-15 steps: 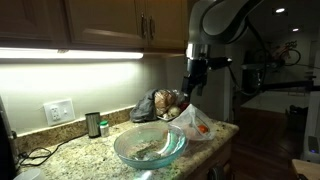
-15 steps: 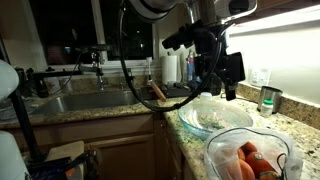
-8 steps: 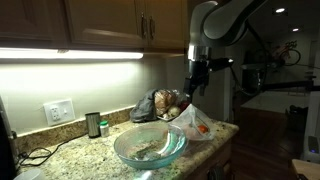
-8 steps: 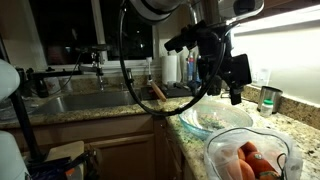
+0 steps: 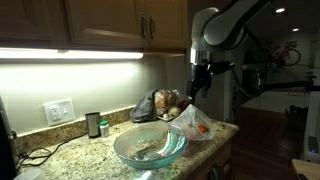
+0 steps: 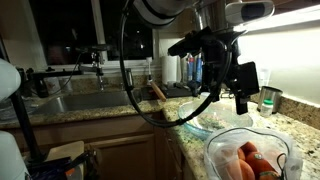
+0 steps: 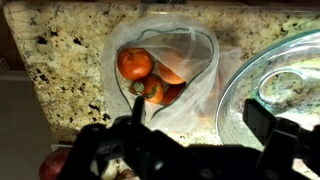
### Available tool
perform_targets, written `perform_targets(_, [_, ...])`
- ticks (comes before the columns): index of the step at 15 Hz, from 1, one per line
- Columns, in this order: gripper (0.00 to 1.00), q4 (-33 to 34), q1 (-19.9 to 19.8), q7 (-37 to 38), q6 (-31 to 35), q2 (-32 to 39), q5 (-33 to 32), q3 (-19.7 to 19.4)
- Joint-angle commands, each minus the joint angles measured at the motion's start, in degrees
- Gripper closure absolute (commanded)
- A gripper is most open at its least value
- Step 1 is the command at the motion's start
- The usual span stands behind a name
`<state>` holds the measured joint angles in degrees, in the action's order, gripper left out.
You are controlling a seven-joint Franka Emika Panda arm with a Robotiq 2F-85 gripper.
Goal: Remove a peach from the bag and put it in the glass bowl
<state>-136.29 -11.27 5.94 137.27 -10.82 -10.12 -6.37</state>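
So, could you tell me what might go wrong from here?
The open gripper hangs above the bag; closing on a peach could pinch the thin plastic and drag the bag along. That peach lies packed against others, so a finger may jam on a neighbour.

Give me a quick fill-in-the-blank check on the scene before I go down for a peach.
1. The gripper hangs with its jaws ____.
2. In the wrist view the fruits lie inside the ____.
3. The glass bowl holds no ____ yet.
Missing words: open; bag; peach.
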Motion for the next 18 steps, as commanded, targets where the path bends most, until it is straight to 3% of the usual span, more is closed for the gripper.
perform_targets(1, [0.00, -0.13, -0.63, 2.01, 2.28, 1.31, -1.57, -0.77])
perform_targets(18, [0.00, 0.36, -1.81, 3.72, 5.08, 4.30, -0.83, -3.69])
